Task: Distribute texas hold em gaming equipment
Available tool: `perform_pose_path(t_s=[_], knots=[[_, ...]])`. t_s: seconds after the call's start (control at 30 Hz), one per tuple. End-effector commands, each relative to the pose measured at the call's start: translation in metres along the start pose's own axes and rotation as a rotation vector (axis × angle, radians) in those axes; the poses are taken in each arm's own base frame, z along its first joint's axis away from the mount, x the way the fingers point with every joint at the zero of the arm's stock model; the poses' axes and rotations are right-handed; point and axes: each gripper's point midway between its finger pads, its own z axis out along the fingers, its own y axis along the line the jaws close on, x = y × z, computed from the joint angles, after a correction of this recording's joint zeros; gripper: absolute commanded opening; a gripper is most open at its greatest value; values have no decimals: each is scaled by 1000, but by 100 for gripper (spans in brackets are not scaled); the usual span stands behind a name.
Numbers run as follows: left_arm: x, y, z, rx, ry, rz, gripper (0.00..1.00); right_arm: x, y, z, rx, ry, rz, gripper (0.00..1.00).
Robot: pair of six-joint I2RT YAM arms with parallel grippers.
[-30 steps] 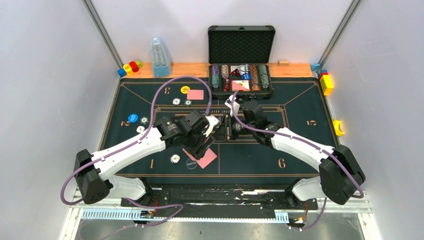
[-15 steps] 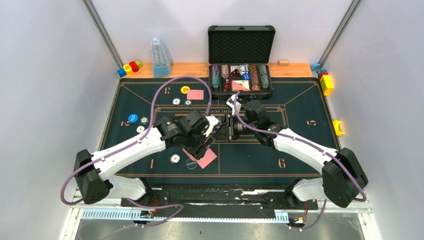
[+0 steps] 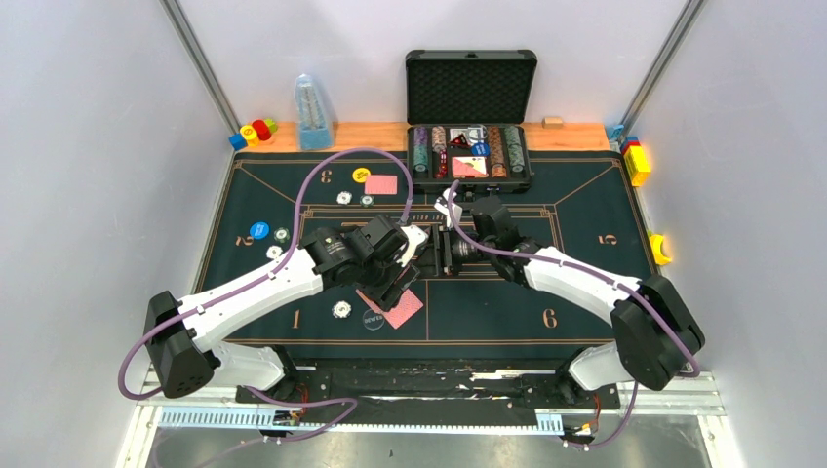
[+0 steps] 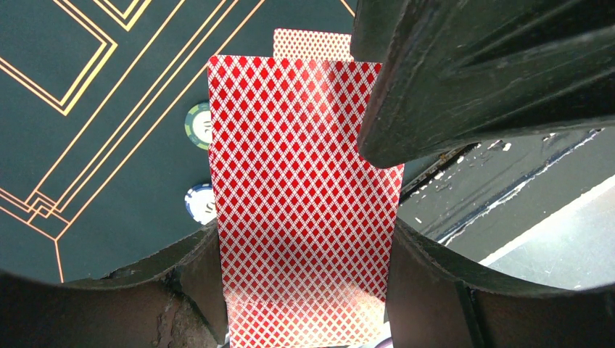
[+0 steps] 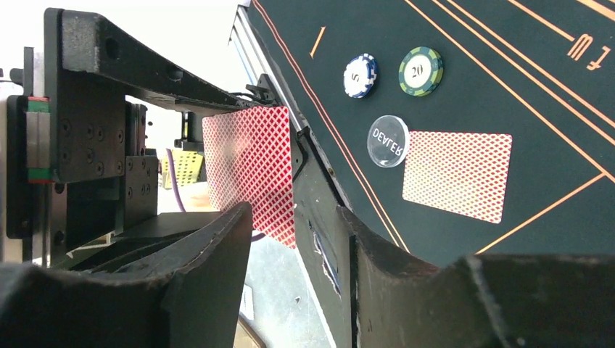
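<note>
My left gripper (image 3: 419, 246) hovers over the middle of the green mat, shut on red-backed playing cards (image 4: 304, 188) that fill the gap between its jaws. Facing it, my right gripper (image 3: 444, 249) stands open, its jaws either side of the cards' far edge (image 5: 250, 167), not pressing them. Below on the mat lie one card (image 3: 402, 309), a clear dealer button (image 5: 388, 141) and two chips (image 5: 360, 75) (image 5: 420, 70). Seat 3 has a card (image 3: 381, 184), a yellow disc (image 3: 361, 175) and chips. Seat 2 has a blue disc (image 3: 258, 230) and chips.
The open black case (image 3: 470, 146) with chip rows stands at the back centre. A clear blue bottle (image 3: 313, 112) and toy blocks (image 3: 254, 131) sit back left. More blocks (image 3: 637, 161) lie along the right edge.
The right gripper's jaws have opened from nearly shut, and its arm has edged a little left toward the left gripper. The left arm and its cards have not moved.
</note>
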Motion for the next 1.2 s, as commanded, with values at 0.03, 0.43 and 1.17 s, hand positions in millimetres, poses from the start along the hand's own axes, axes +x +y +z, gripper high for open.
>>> perform_pose_path(t_s=[0.03, 0.43, 1.17], knots=[[-11, -2, -8, 11, -54, 0, 0, -4, 17, 5, -82, 9, -37, 42], [-11, -2, -8, 9, -55, -2, 0, -10, 11, -5, -4, -54, -37, 10], [-9, 0, -7, 1, -48, -7, 0, -55, 20, -105, 25, -408, -73, 0]])
